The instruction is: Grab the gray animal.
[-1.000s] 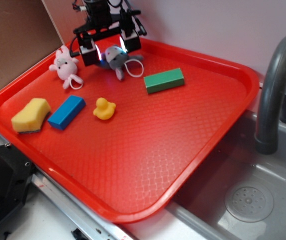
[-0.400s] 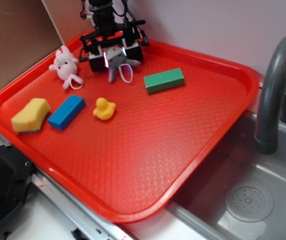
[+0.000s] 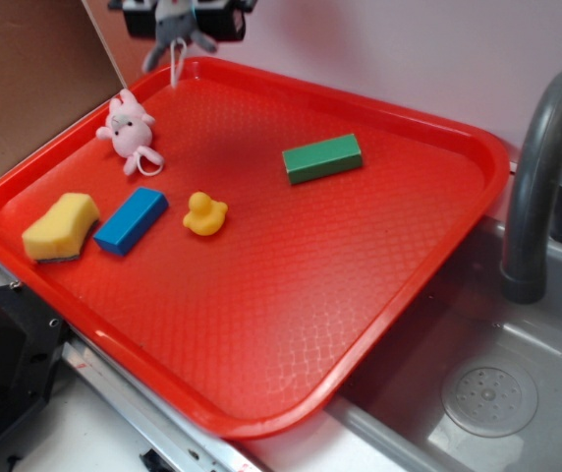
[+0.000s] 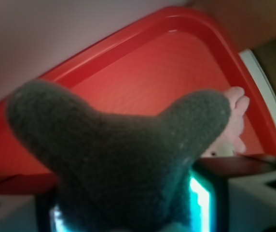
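Watching from outside: I see the gripper [image 3: 185, 14] at the top edge, cut off by the frame, jaws closed on the gray animal [image 3: 175, 31].
Gray animal: soft gray plush, limp ears dangling, a white string loop hanging beneath; it is held in the air above the tray's far corner, touching nothing below.
Tray [image 3: 389, 246]: glossy red plastic, raised rounded rim, a fine diamond pattern pressed into its floor.
On the tray: pink plush animal [image 3: 128, 128] near the far left rim; yellow sponge [image 3: 60, 226], porous, with a dark underside; blue block [image 3: 131, 219] just beside it; small yellow rubber duck [image 3: 203, 213]; green block [image 3: 322, 157] apart, toward the back.
Beside the tray: gray sink [image 3: 497, 393] with a round drain, and a curved dark gray faucet [image 3: 541, 177].

Wrist view: I get fuzzy gray plush [image 4: 123, 159] filling most of the picture, two ears spread in a V.
Fingers: pale blocks at the bottom corners with a glowing teal strip, pressed against the plush from both sides.
Behind: red tray rim [image 4: 143, 36], and a bit of the pink plush [image 4: 232, 123] at right.
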### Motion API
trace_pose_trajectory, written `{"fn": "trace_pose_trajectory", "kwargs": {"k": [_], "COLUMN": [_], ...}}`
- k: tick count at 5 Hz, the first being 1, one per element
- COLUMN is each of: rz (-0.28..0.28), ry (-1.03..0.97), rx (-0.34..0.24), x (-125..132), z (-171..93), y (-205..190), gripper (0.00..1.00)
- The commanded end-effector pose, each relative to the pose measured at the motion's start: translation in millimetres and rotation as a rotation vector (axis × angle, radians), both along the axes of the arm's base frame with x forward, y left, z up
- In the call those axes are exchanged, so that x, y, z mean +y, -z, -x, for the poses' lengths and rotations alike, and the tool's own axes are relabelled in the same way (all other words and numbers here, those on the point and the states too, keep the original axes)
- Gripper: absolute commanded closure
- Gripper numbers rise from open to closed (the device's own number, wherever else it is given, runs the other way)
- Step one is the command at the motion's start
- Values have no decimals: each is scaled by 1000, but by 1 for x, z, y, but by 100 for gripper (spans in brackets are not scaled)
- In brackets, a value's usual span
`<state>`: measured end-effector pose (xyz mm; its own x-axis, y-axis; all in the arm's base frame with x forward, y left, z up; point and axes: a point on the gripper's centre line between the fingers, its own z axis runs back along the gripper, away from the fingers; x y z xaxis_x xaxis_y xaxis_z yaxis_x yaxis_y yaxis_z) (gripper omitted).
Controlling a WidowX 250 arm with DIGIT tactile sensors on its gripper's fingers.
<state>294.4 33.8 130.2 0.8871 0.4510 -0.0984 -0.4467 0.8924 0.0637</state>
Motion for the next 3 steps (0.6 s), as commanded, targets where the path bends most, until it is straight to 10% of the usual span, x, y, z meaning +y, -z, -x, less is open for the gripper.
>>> {"fn": "trace_pose_trajectory", "kwargs": {"k": [1, 3], "rz": [3, 53], "ry": [415, 528], "rx": [-85, -128], "x": [-31, -60], "z": [-4, 18], "y": [-59, -86], "gripper": [100, 100]}}
